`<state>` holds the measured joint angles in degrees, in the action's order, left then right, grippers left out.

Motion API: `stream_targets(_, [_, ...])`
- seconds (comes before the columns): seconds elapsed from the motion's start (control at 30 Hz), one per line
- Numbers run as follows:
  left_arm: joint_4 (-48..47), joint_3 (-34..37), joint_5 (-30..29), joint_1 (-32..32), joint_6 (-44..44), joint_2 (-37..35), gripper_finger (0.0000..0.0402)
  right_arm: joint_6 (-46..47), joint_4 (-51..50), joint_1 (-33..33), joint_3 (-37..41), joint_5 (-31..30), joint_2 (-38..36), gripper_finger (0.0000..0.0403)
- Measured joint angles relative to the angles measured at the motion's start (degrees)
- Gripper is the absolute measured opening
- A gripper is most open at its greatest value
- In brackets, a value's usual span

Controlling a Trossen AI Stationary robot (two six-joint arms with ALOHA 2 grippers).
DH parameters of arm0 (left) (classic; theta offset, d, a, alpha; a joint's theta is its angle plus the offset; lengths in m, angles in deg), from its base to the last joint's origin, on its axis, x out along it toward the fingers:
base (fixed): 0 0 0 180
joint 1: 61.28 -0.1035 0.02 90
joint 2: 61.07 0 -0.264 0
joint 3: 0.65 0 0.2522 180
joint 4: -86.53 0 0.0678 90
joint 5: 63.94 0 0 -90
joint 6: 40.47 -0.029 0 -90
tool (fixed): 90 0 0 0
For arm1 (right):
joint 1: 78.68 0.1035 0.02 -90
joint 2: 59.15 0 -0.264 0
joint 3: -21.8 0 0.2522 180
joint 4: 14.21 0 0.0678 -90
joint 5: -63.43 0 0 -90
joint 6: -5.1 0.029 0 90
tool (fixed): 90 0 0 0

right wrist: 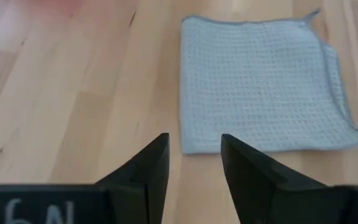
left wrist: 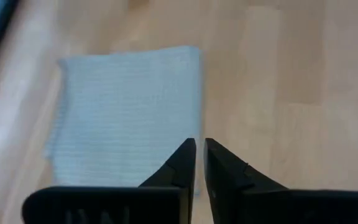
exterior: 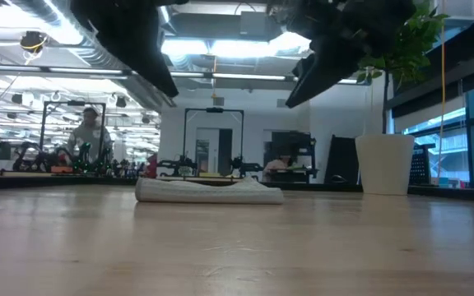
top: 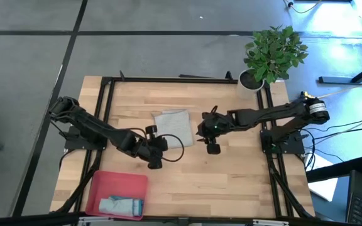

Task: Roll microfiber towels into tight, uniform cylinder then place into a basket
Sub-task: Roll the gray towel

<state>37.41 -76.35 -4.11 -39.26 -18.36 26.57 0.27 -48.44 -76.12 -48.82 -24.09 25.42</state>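
A light grey towel [top: 173, 127] lies flat on the wooden table, a little behind its middle; it also shows in the low view [exterior: 208, 191]. My left gripper [top: 162, 144] hovers above the table at the towel's near-left side, shut and empty; the towel [left wrist: 129, 112] lies just ahead of its fingers. My right gripper [top: 200, 133] hovers to the right of the towel, open and empty, facing the towel [right wrist: 260, 87]. A pale blue-teal towel [top: 121, 205] lies rolled in the pink-red basket [top: 121, 182] at the near left.
A white pot [top: 251, 80] with a green plant stands at the table's far right corner; it also shows in the low view [exterior: 383, 163]. A black frame [top: 168, 80] runs along the table's edges. A person [exterior: 87, 131] is in the room beyond the table.
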Motion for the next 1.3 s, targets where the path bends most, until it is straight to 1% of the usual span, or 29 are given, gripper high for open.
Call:
stream_targets(0.1, [-0.19, -0.02, 4.51, 0.0, -1.76, 0.0, 0.0031, -0.17, -0.75, 0.95, 0.0, 0.0, 0.0, 0.0147])
stream_targets(0.17, [-0.29, -0.02, 5.25, 0.0, -1.79, 0.0, 0.0041, -0.14, -0.56, 1.42, 0.0, 0.01, 0.0, 0.0147])
stream_targets(0.37, [-2.88, -0.01, 4.94, 0.0, -4.73, 0.0, 0.0082, -0.38, -0.26, 1.85, 0.0, 0.02, 0.0, 0.0147])
stream_targets(0.53, [-3.21, -0.01, 3.52, -0.28, -4.43, 0.0, 0.0107, -0.32, -0.19, 1.85, 0.0, 0.02, 0.0, 0.0147])
stream_targets(0.63, [-2.95, 0.12, 3.44, -0.28, -4.2, 0.46, 0.011, -2.23, 0.96, 1.86, -0.1, 0.12, 1.19, 0.0147])
stream_targets(0.9, [-2.07, 3.08, 4.46, -0.26, -2.11, 2.85, 0.011, -9.66, 4.84, 3.36, -0.08, 0.15, 8.36, 0.0147])
stream_targets(1.1, [-1.17, 3.0, 3.75, -0.26, -1.22, 2.84, 0.011, -10.39, 6.08, 3.29, -0.04, 0.11, 8.98, 0.0147])
stream_targets(1.3, [-1.26, 3.0, 4.23, -0.75, -0.95, 2.84, 0.0126, -10.36, 6.29, 3.45, -0.04, 0.13, 8.85, 0.0147])
